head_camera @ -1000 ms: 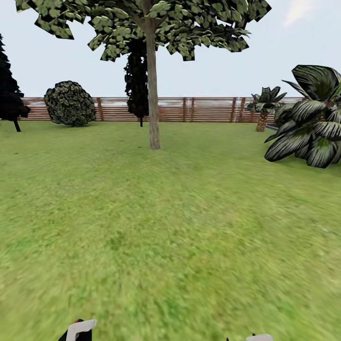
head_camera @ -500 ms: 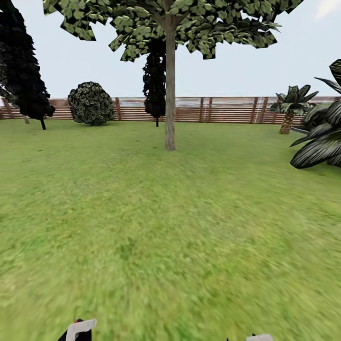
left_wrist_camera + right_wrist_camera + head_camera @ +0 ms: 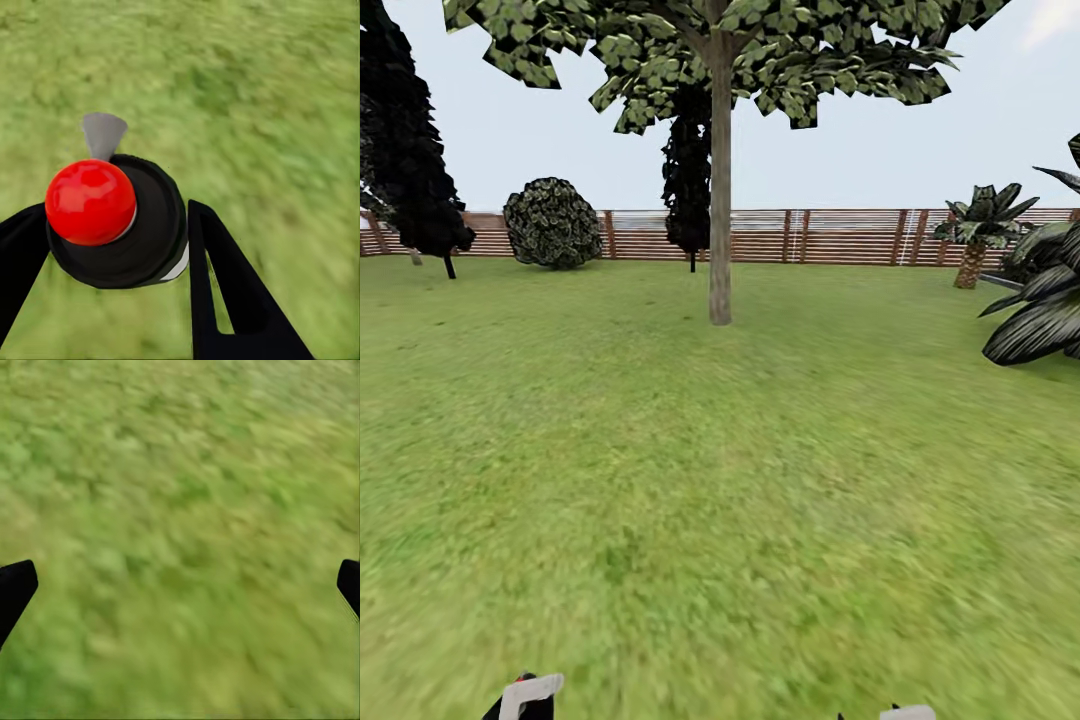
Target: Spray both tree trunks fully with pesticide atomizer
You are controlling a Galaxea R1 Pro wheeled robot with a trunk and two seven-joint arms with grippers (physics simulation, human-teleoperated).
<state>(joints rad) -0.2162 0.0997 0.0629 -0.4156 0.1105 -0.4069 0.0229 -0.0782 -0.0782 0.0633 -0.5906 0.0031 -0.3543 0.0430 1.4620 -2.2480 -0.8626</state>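
Left gripper [image 3: 112, 247] has its jaws clamped on the pesticide atomizer [image 3: 112, 221], red knob up, over the grass [image 3: 262, 97]. Right gripper [image 3: 180, 585] jaws are spread wide, holding nothing. Farther off, one tree trunk [image 3: 720, 190] stands mid-lawn before the fence [image 3: 840, 236].

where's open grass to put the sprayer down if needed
Bare lawn runs from the robot up to the tree trunk, and left toward the round shrub. It's crowded at the right by the broad-leaved plant. The left gripper holds the atomizer; the right gripper is open over grass.
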